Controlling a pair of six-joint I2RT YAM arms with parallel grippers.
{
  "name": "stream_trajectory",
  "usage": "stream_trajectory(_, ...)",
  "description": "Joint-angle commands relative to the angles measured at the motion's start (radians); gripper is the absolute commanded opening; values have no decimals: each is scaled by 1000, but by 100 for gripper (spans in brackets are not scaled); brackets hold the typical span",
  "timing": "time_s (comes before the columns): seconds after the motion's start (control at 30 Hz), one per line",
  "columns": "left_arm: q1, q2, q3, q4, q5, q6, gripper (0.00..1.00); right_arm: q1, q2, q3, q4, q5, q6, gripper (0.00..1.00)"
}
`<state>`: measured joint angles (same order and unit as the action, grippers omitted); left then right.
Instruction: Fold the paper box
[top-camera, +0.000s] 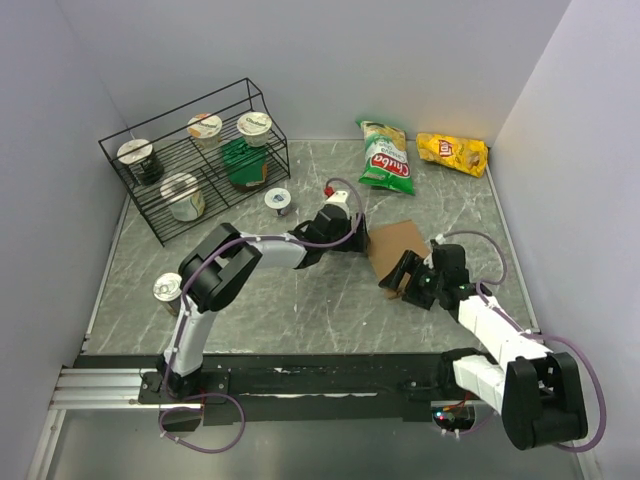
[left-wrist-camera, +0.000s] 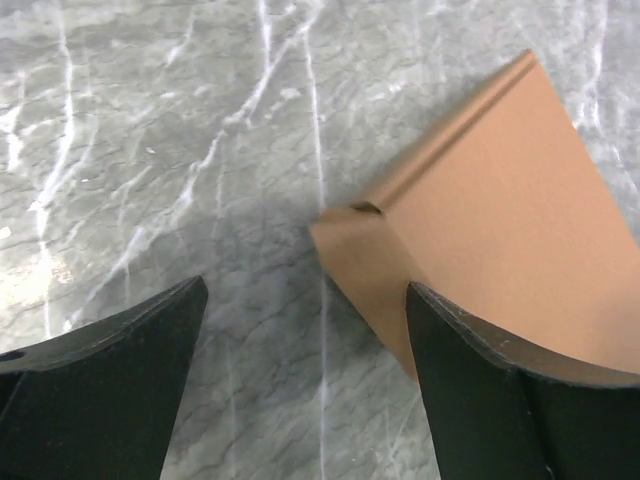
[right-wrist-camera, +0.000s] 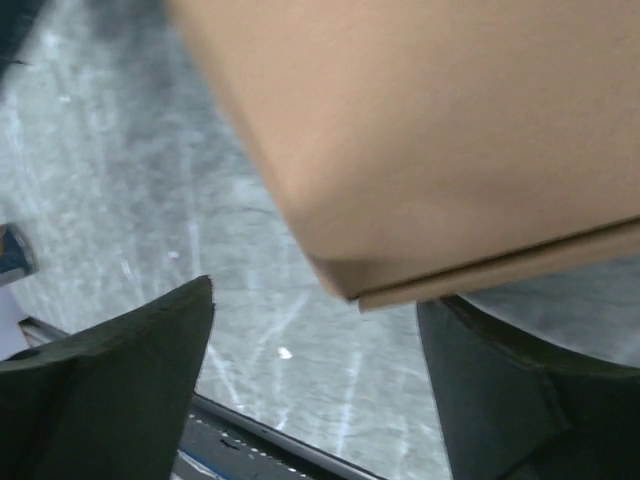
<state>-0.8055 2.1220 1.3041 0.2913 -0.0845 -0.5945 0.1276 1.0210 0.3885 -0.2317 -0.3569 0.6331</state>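
paper box (top-camera: 393, 241), near edge hidden behind right gripper (top-camera: 399, 276), cropped in wrist views

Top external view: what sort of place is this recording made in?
Probably a robot lab cell, not a home: bare white walls box in a marble-patterned tabletop, a mounting rail runs along its near edge, and a wire rack holds cups.

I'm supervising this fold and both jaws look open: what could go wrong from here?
Neither the left gripper nor the right gripper grips the paper box, so a push may slide it across the table. Only its corner sits between the left jaws; closing could crease it wrongly or miss.
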Motion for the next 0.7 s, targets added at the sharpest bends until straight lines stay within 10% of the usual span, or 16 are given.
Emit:
stream_trajectory(0.0, 64, -49, -48, 57, 61, -37, 90, 17, -45, 61, 57, -11, -33, 94)
stream_trajectory(0.43, 288, -632, -313, -119, 41, 50, 99, -74, -93, 334, -84, -105, -374, 99)
stream_trajectory(0.67, 466, -911, -330, -300, 49, 57, 96, -264, -131, 366, 74, -143, -276, 100)
